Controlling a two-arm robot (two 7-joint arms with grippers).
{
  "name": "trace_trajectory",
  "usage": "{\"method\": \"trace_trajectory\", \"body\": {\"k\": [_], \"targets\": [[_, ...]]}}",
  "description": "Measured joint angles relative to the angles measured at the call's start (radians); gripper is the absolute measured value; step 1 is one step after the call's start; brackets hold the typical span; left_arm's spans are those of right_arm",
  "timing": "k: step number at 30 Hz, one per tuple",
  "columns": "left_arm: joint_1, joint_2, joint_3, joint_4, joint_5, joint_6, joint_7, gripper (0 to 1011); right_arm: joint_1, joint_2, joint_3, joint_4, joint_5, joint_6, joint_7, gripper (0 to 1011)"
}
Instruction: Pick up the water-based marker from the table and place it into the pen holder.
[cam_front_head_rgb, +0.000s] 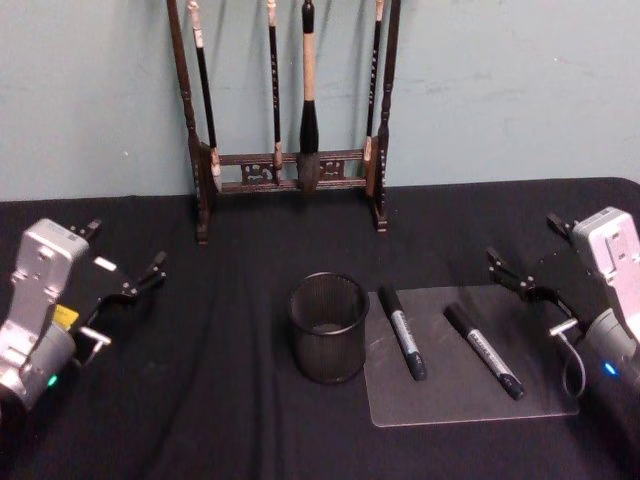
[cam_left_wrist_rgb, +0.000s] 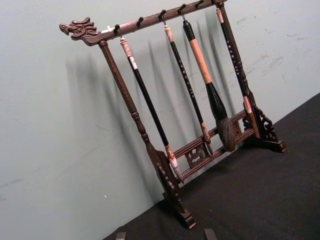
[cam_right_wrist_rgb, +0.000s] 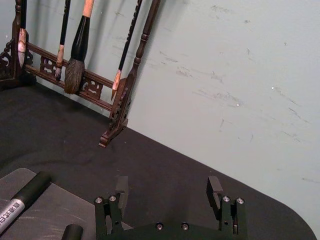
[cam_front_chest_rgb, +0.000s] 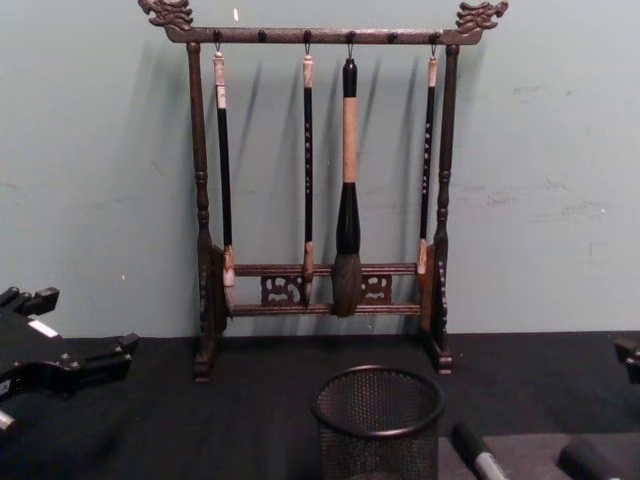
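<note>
a table (cam_front_head_rgb: 200, 420) draped in black cloth stood before a pale wall. judging by the layout, the task was at its very start, with nothing yet picked up. the left gripper (cam_front_head_rgb: 125, 305) hovered low at the left side of the table with its fingers spread and holding nothing. the right gripper (cam_front_head_rgb: 530, 295) hovered at the right side, near the mat's far right corner, its fingers likewise wide apart and bare. one pen holder (cam_front_head_rgb: 329, 327), a round black mesh cup, stood upright near the middle and looked empty. just to its right lay one clear mat (cam_front_head_rgb: 470, 405) carrying two black markers side by side but apart: the nearer marker (cam_front_head_rgb: 402, 332) close to the cup, the farther marker (cam_front_head_rgb: 484, 351) closer to the right gripper. which of the two was the water-based one could not be told. the next move would likely call for the right gripper to descend over a marker, straddle its barrel and close. at the back stood one wooden brush rack (cam_front_head_rgb: 290, 110) with four brushes (cam_front_head_rgb: 308, 100) hanging.
</note>
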Motion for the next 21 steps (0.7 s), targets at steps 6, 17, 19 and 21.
{"method": "trace_trajectory", "body": {"k": [6, 17, 19, 21], "targets": [[0.000, 0.000, 0.000, 0.000, 0.000, 0.000, 0.000, 1009, 0.000, 0.000, 0.000, 0.000, 0.000, 0.000, 0.000, 1002], [0.000, 0.000, 0.000, 0.000, 0.000, 0.000, 0.000, 1009, 0.000, 0.000, 0.000, 0.000, 0.000, 0.000, 0.000, 1002], [0.000, 0.000, 0.000, 0.000, 0.000, 0.000, 0.000, 1009, 0.000, 0.000, 0.000, 0.000, 0.000, 0.000, 0.000, 1002], [0.000, 0.000, 0.000, 0.000, 0.000, 0.000, 0.000, 1009, 0.000, 0.000, 0.000, 0.000, 0.000, 0.000, 0.000, 1002]]}}
